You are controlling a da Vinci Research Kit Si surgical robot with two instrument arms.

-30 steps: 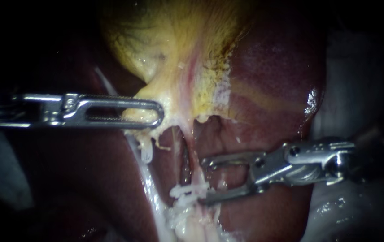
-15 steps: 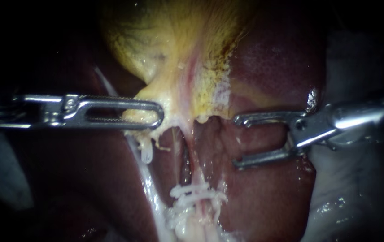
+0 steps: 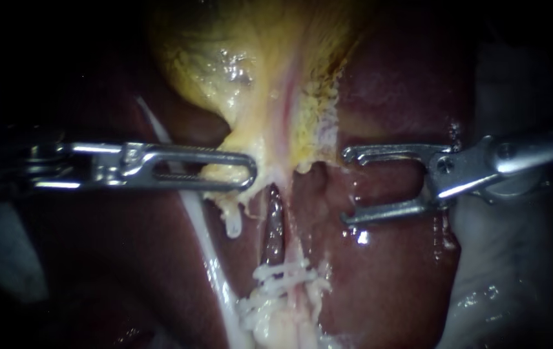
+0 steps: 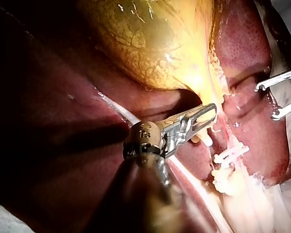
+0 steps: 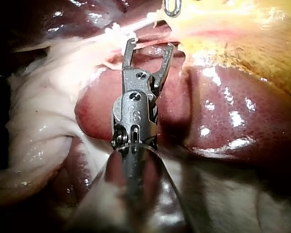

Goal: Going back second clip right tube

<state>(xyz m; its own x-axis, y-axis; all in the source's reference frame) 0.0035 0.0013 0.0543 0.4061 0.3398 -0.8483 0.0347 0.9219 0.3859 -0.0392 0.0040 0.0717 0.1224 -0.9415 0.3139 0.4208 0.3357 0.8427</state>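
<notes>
The yellow gallbladder (image 3: 250,71) narrows to a neck above the dark red liver (image 3: 393,278). My left instrument (image 3: 249,173) comes in level, its jaws shut on the yellow tissue at that neck; the left wrist view shows the same grip (image 4: 211,110). A pink tube (image 3: 291,226) runs down from the neck to white clips (image 3: 286,278) lying across it. My right instrument (image 3: 347,188) hovers over the liver to the right of the tube, well above the clips, with its jaws wide open and nothing between them (image 5: 150,46).
A white strand (image 3: 205,245) runs down left of the tube, under the left instrument. Pale fatty tissue (image 3: 276,323) bunches below the clips. White cloth (image 3: 515,291) lies at the right past the liver's edge. A dark slit (image 3: 273,229) opens beside the tube.
My right instrument has drawn back from the clips, up and to the right, its jaws staying open. The left instrument and the neck tissue it holds have shifted slightly right.
</notes>
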